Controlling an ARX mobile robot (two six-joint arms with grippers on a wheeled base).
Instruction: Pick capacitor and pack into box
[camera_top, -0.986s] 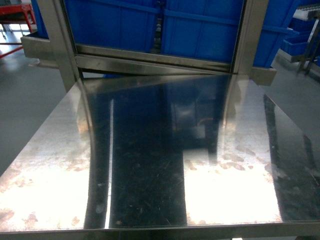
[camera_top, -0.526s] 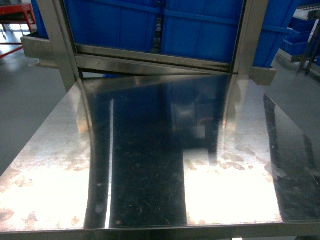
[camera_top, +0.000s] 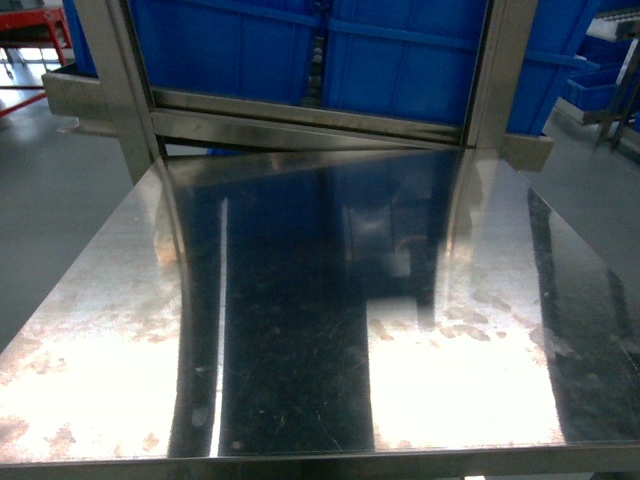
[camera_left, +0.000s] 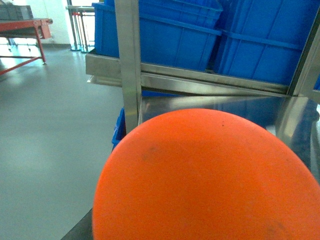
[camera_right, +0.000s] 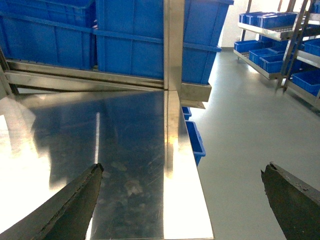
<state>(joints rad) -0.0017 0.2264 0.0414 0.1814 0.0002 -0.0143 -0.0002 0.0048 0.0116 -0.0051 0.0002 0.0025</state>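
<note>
Capacitor and box nowhere on my steel surface (camera_top: 300, 330): packing unstarted. Right gripper (camera_right: 182, 195) fingers (camera_right: 75, 200) spread, empty; left unreadable behind an orange dome (camera_left: 210, 180).

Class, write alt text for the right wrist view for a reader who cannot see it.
The right claw hangs open over the right edge of a shiny steel table, holding nothing. Blue bins stand behind a steel post; grey floor lies to the right.
</note>
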